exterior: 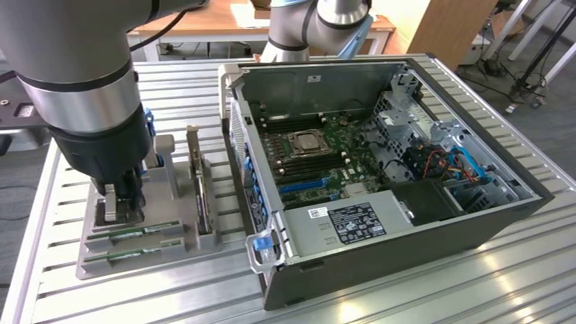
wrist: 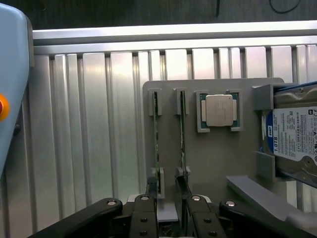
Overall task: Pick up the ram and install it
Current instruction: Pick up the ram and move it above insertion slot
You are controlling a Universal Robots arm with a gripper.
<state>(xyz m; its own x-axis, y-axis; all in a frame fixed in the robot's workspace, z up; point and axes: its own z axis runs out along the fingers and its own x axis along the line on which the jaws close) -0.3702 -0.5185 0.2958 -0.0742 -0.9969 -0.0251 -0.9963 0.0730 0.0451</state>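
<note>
Presently on hand: ram sticks in holder, tool released

Item 1, tool [exterior: 121, 209]. Mounted on the Universal Robots arm [exterior: 81, 81], hanging low over the grey holder [exterior: 117, 266] at the exterior view's left. State: released, fingers [wrist: 151, 208] spread apart, nothing grasped. The tips sit at one end of the two stick slots. Which stick lies between them cannot be told.

Item 2, ram, two pieces. Long green boards standing on edge in parallel slots of the holder, apart from each other. The inner ram stick [wrist: 182, 134] runs just beside the processor. The outer ram stick [wrist: 155, 134] sits one slot further from it. Both are seated in the holder, neither lifted.

Item 3, processor [wrist: 219, 110]. Square, silver lid, lying flat in its own recess of the holder, between the ram slots and the hard drive.

Item 4, hard drive [wrist: 292, 131]. Blue-and-white label, propped on edge in a bracket of the holder.

Item 5, computer case [exterior: 405, 246]. Open-sided, lying on the tabletop [exterior: 405, 297] just beside the holder, toward the exterior view's right. Inside are a green motherboard [exterior: 347, 165] with a socketed processor [exterior: 306, 143], and a grey power supply [exterior: 351, 219] with a black label.

Item 6, tabletop. Slatted aluminium, carries holder and case.
</note>
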